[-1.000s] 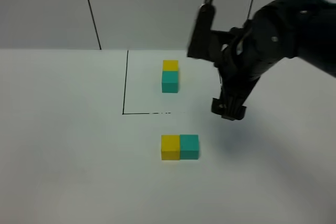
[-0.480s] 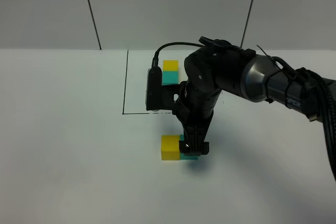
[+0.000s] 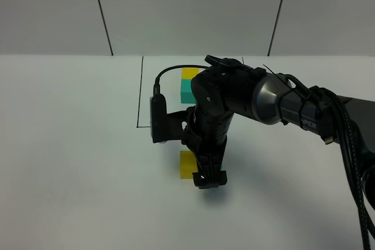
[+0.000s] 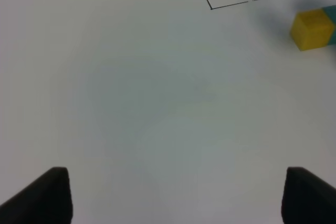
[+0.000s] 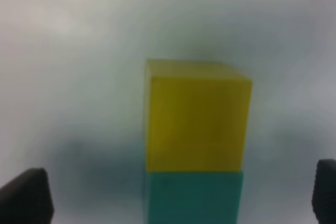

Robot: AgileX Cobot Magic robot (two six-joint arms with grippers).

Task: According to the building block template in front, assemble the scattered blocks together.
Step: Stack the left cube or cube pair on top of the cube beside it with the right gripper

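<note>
The scattered yellow cube (image 3: 186, 164) and teal-green cube sit side by side, touching, on the white table. In the exterior view my right arm hides the teal one. My right gripper (image 3: 210, 177) hangs low over the pair. In the right wrist view the yellow cube (image 5: 197, 121) and teal cube (image 5: 193, 198) lie between wide-apart fingertips (image 5: 23, 198), untouched. The template (image 3: 188, 82), a yellow and teal pair, stands further back inside the black-lined area, partly behind the arm. My left gripper (image 4: 178, 198) is open over bare table, with the yellow cube (image 4: 313, 29) far off.
A black line (image 3: 140, 92) marks the corner of the template area on the table (image 3: 76, 156). The right arm (image 3: 275, 100) stretches in from the right edge with a cable along it. A grey panelled wall (image 3: 187, 10) stands behind.
My right arm has swung from the back right, down and to the left, onto the cube pair. It now covers the teal cube. The cubes have not moved.
</note>
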